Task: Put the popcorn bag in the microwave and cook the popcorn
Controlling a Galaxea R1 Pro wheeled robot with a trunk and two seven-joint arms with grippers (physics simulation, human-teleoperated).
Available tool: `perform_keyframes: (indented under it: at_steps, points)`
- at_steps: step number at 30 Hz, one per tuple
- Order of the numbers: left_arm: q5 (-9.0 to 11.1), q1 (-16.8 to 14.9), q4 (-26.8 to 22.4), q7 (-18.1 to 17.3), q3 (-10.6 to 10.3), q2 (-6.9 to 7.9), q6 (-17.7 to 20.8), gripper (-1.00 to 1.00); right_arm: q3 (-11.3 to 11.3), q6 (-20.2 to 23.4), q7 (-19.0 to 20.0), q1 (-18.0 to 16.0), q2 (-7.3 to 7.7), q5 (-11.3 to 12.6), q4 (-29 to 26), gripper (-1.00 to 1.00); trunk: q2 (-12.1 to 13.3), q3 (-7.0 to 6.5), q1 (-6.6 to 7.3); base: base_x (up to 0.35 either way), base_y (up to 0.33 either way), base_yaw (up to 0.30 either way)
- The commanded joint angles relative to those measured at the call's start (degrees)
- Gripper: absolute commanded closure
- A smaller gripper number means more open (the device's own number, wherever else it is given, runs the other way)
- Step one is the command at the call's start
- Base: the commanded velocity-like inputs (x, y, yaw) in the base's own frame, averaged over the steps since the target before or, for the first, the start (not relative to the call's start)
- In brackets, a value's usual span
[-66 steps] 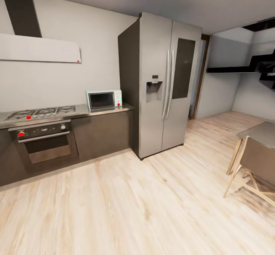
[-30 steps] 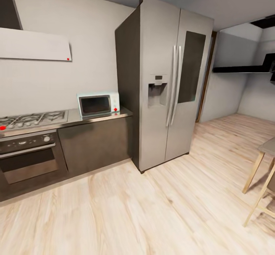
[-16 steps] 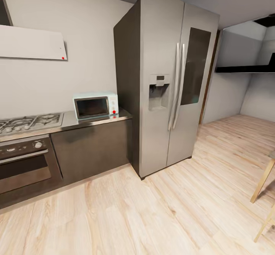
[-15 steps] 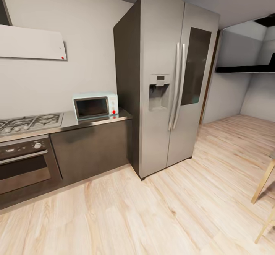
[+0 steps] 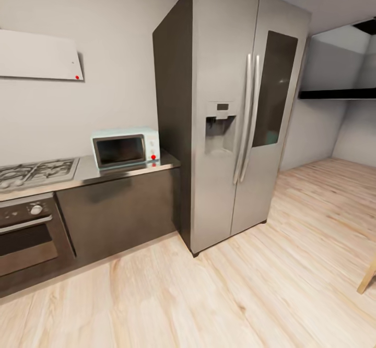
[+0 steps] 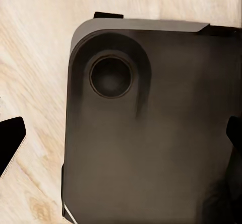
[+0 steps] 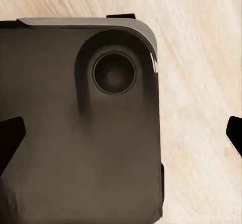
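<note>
on the countertop (image 5: pixel 122 173) one microwave (image 5: pixel 126 148) sits door shut, between one hob (image 5: pixel 34 171) and one fridge (image 5: pixel 230 113). one oven (image 5: pixel 28 233) below. both grippers' fingers (image 6: pixel 11 141) (image 7: pixel 10 136) spread wide over the robot base (image 6: pixel 151 133), holding nothing.

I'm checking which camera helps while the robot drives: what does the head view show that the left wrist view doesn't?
The head view takes in the kitchen: the microwave with its door shut on the countertop, the hob, the oven and the fridge. The left wrist view looks down on the robot's dark base, with the tips of the left gripper set wide apart at the edges. Both share the pale wooden floor.
</note>
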State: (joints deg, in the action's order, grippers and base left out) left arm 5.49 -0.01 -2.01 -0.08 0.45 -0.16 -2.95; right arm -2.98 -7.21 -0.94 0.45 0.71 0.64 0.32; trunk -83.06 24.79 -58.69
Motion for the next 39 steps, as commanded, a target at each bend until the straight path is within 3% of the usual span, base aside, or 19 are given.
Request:
perform_keyframes:
  at_steps: [1, 39]
  points:
    - [0.6, 0.0, 0.0, 0.0, 0.0, -0.01, -0.1, -1.00, -0.3, -0.2, 0.0, 0.0, 0.00, 0.1, 0.0, -1.00, 0.0, 0.04, -0.04, 0.325, 0.000, 0.000]
    - [0.5, 0.0, 0.0, 0.0, 0.0, -0.01, -0.1, -1.00, -0.6, 0.1, 0.0, 0.0, 0.00, 0.2, 0.0, -1.00, 0.0, 0.04, -0.04, 0.325, 0.000, 0.000]
